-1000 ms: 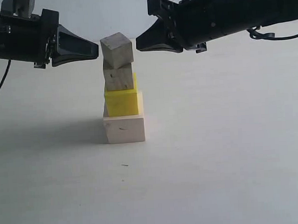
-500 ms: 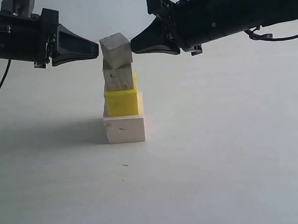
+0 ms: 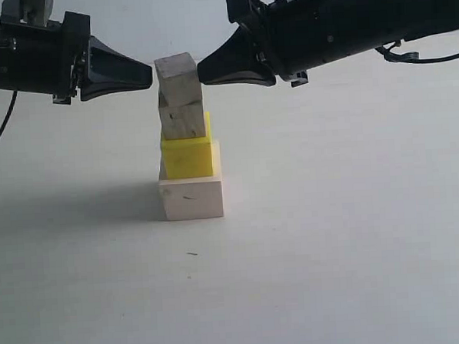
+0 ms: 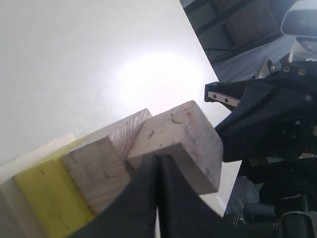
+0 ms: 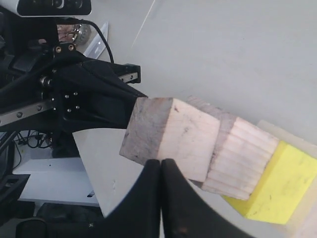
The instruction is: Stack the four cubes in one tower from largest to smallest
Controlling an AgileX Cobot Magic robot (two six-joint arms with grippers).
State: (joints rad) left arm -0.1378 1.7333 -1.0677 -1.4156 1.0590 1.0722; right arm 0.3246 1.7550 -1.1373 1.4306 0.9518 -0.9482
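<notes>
Left gripper [image 3: 149, 72], right gripper [image 3: 201, 72]: both closed, empty, right tip against tilted greyish-white cube [image 3: 179, 78] side edge, left tip just short of it; tower [image 3: 189, 170] otherwise unobstructed.

— What carries everything here?
— A plain white table [image 3: 358, 273], matte, filling most of the exterior view. Its far edge blends into the pale background.
— Is anything lying on it?
— One tiny dark speck [image 3: 191, 253], toward the near edge and a little left of the middle. A soft grey shadow [image 3: 77, 207] spreads over the left half of the tabletop.
— And past the table?
— In the left wrist view, dark shelving [image 4: 237, 20] stands beyond the table's edge, too blurred to tell what it holds. In the right wrist view a white box-like unit [image 5: 44, 171] sits off the table, with tangled dark cables [image 5: 25, 138] just beside it.
</notes>
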